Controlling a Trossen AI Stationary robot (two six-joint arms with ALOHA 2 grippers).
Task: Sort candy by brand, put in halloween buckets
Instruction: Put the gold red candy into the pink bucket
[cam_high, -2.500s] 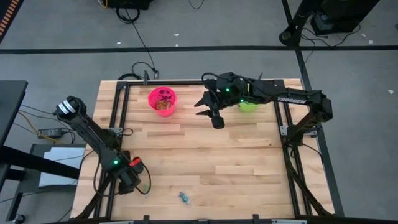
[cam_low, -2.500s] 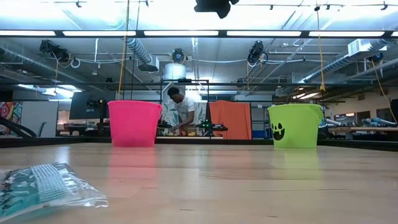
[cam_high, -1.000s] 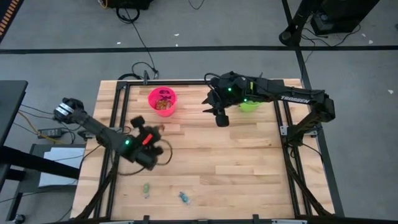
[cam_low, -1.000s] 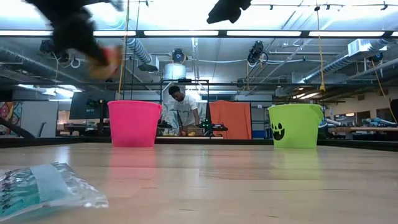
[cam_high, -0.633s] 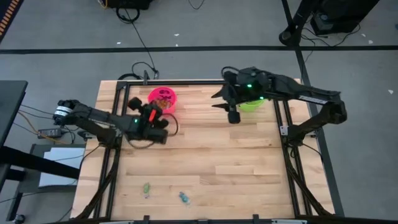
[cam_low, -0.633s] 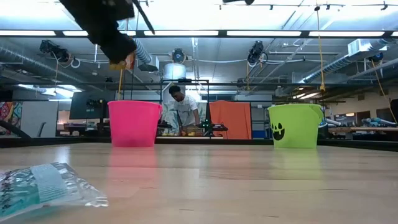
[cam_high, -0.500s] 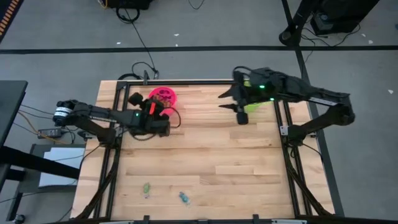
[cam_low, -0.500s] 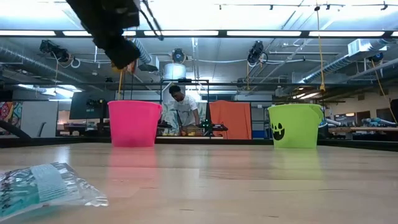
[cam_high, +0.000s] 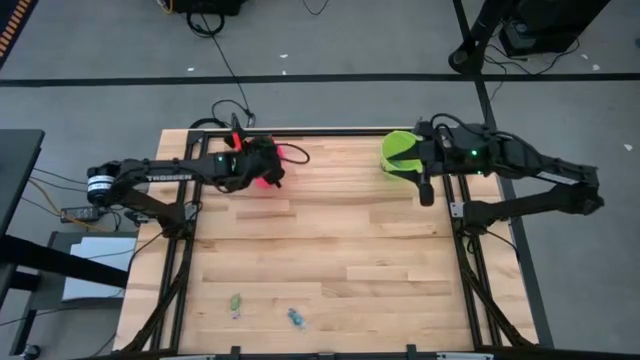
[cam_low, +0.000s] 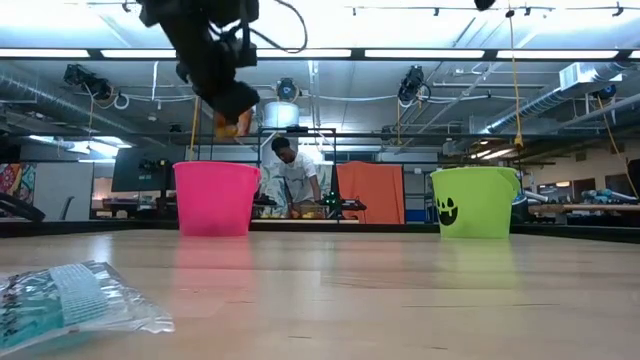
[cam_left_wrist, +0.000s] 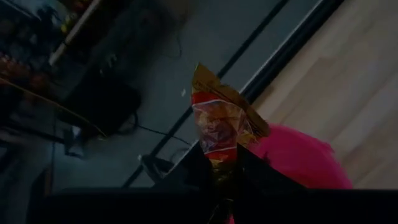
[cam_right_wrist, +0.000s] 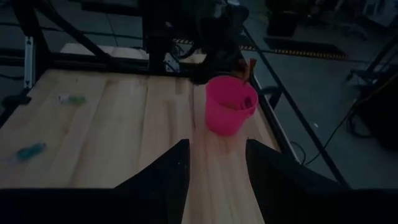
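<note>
Above the pink bucket (cam_low: 215, 198), at eleven o'clock on the table (cam_high: 330, 250), an orange-red candy packet (cam_left_wrist: 217, 127) is pinched by the left gripper (cam_low: 232, 118); the right gripper (cam_high: 426, 192), fingers parted, is held beside the green bucket (cam_high: 398, 150).

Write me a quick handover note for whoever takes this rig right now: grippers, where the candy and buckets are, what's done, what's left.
Left gripper: shut on an orange-red packet, held above the pink bucket at the table's far left.
Right gripper: open, empty, beside the green bucket at the far right.
Done: some candy already lies in the pink bucket.
Left: release this packet into the pink bucket, then sort the green and teal pieces lying near the front edge. The green bucket looks empty.
</note>
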